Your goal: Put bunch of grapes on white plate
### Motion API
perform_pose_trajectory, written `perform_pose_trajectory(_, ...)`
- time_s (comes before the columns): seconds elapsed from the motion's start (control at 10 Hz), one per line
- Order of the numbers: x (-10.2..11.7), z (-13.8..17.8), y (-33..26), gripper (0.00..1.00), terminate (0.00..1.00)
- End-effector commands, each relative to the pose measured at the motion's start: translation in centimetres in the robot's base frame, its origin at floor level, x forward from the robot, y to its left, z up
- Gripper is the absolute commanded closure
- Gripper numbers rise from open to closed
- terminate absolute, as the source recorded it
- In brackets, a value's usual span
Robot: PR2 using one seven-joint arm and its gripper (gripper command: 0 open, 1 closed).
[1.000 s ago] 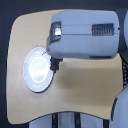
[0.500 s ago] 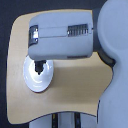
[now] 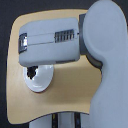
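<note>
Over the white plate (image 3: 41, 82), the big grey arm (image 3: 55, 42) is busy with the putting-down step.

The plate sits on the tan desk (image 3: 75, 90), toward the exterior view's left. A small dark lump, which looks like the bunch of grapes (image 3: 32, 73), shows a little left of the plate's middle, just under the arm. The pincer is hidden below the arm, so I cannot tell if it is squeezing the grapes or has let go. If it holds them, the next move should be to let go softly over the plate's middle, then lift straight up so the grapes do not roll off.
</note>
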Motion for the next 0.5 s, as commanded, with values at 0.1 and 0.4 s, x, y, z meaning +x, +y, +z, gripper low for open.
perform_pose_trajectory(0.1, 0.9, -5.4, 1.0, 1.00, 0.00)
perform_pose_trajectory(0.4, 0.1, -6.8, 1.3, 1.00, 0.00)
